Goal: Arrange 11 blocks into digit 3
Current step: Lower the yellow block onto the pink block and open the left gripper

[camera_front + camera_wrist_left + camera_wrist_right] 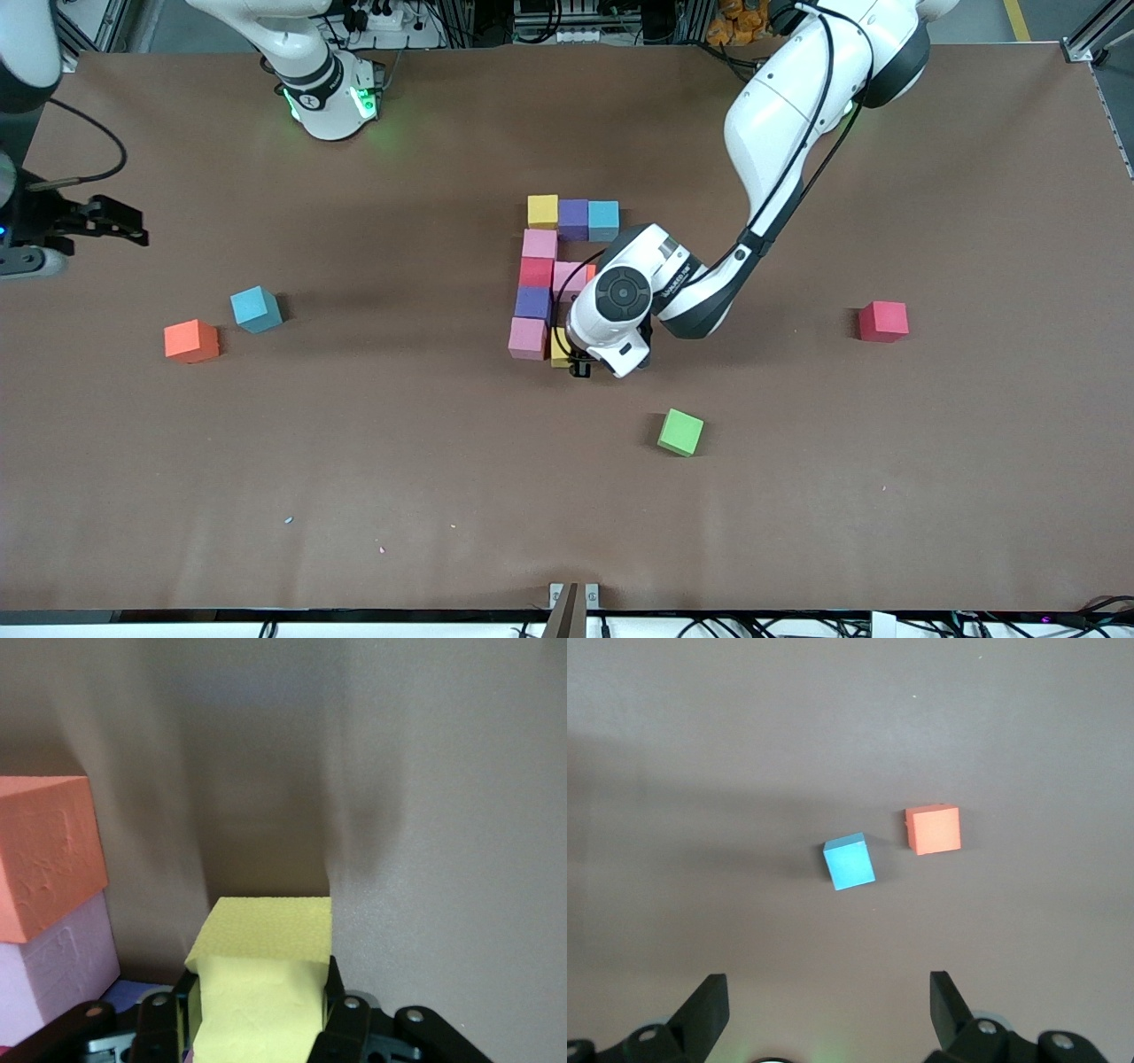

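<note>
The left arm (780, 115) is reaching in from its base and bending down over the middle of the table (443, 496), wrist pointing pretty much straight down. The left gripper (580, 368) is sitting low at the near end of the block figure, fingers (341, 1014) pinching a yellow block (266, 992) from two sides (only a sliver of that one is showing in the front view, tucked under the wrist right beside a pink block (528, 338)).

The right arm (292, 53) is moving at its own end of the table, with the right gripper (124, 226) hanging over that end, fingers (704, 1014) spread wide and holding nothing.

The figure's long axis is running away from the front camera. The row farthest from the camera is yellow (542, 211), purple (573, 218), blue (603, 220). A column is coming down from the yellow one toward the camera: pink (539, 243), red (536, 271), purple (533, 303), then that pink one. Another pink block (568, 278) is sticking out beside the red, with an orange block (44, 850) next to it in the left wrist view.

Loose blocks are lying well apart from the figure: orange (191, 341) and blue (256, 309) toward the right arm's end, red (882, 321) toward the left arm's end, and green (680, 431) nearest the camera, turned a bit.
</note>
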